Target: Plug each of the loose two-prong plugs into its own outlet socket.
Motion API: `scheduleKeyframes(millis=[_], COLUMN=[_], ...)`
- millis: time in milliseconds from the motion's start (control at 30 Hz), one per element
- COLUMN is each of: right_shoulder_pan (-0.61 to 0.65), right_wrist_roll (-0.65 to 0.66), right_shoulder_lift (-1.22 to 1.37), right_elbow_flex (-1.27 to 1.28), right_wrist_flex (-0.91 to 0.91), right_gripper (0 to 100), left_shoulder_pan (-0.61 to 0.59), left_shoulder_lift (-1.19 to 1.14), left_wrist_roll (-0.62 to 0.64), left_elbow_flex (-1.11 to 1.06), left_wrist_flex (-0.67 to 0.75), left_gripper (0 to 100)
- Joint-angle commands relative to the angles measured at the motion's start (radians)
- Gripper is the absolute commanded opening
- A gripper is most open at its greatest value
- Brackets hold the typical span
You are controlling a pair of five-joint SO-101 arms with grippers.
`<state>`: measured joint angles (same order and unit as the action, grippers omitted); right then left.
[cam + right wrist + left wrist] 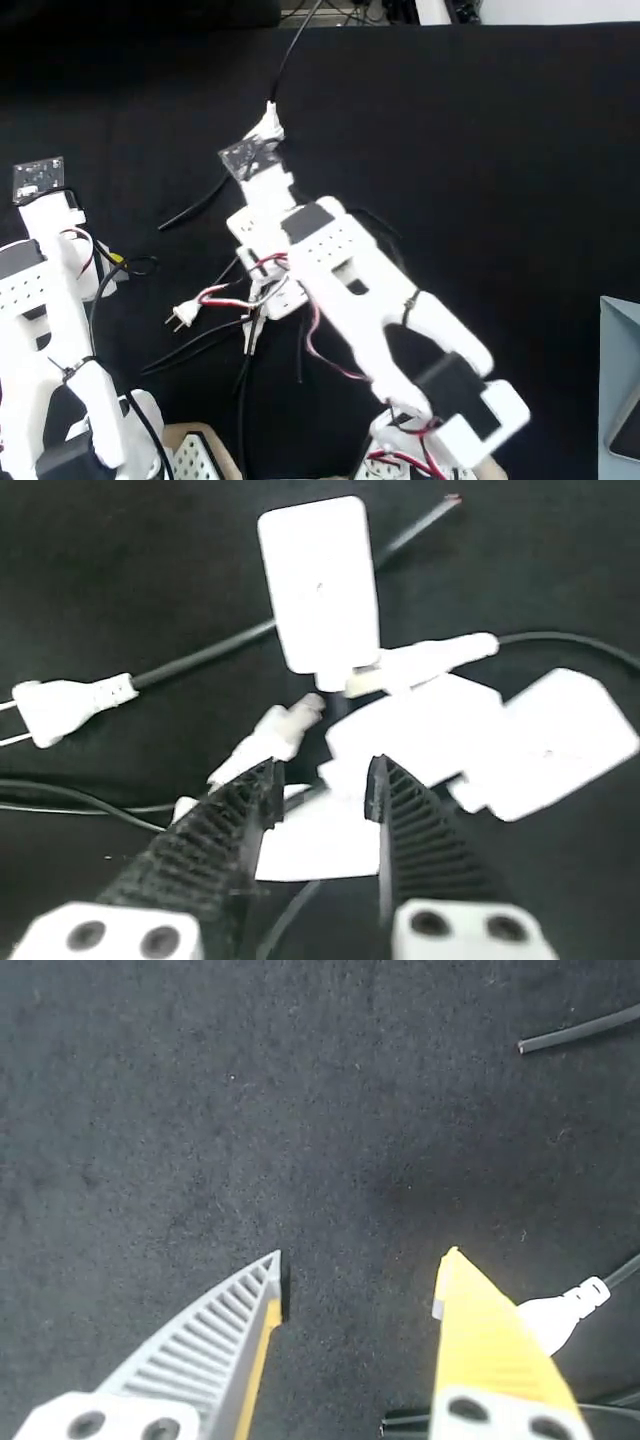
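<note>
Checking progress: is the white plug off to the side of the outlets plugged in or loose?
Loose. The plug lies on the cloth with both prongs bare, apart from the outlets.

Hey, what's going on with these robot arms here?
The right gripper hangs open above a cluster of white outlet sockets on a black cloth, holding nothing. A loose two-prong plug lies on the cloth beside them. The left gripper is open over bare cloth, with another white plug beside its yellow finger.
</note>
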<state>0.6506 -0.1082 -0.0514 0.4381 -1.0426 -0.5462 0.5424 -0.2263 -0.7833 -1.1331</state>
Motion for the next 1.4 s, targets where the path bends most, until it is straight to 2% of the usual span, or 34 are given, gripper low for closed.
scheduleKeyframes(millis=[0, 233, 567, 967, 1033, 1100, 1133, 1367], right_shoulder_pan=[0.035, 0.040, 0.084, 0.072, 0.072, 0.072, 0.072, 0.069], right_wrist_roll=[-0.068, -0.153, -0.255, -0.253, -0.253, -0.250, -0.249, -0.245], right_shoulder_lift=[0.047, 0.199, 0.228, 0.355, 0.377, 0.374, 0.364, 0.160], right_elbow_flex=[-0.079, -0.168, -0.143, -0.156, -0.188, -0.220, -0.236, -0.320], right_wrist_flex=[0.015, 0.008, 0.006, 0.032, 0.011, -0.006, -0.020, -0.143], right_gripper=[14.1, 14.1, 14.1, 14.0, 10.3, 2.0, 0.9, 1.1], left_shoulder_pan=[-0.005, -0.005, -0.007, -0.007, -0.007, -0.007, -0.007, -0.007], left_shoulder_lift=[0.021, 0.021, 0.020, 0.014, 0.014, 0.014, 0.014, 0.014], left_wrist_roll=[0.014, 0.014, 0.014, 0.014, 0.014, 0.014, 0.014, 0.014], left_elbow_flex=[0.004, 0.002, 0.002, 0.001, 0.001, 0.001, 0.001, 0.001], left_wrist_flex=[0.015, 0.015, 0.015, 0.014, 0.012, 0.012, 0.012, 0.014], left_gripper=[25, 25, 25, 25, 25, 25, 25, 25])
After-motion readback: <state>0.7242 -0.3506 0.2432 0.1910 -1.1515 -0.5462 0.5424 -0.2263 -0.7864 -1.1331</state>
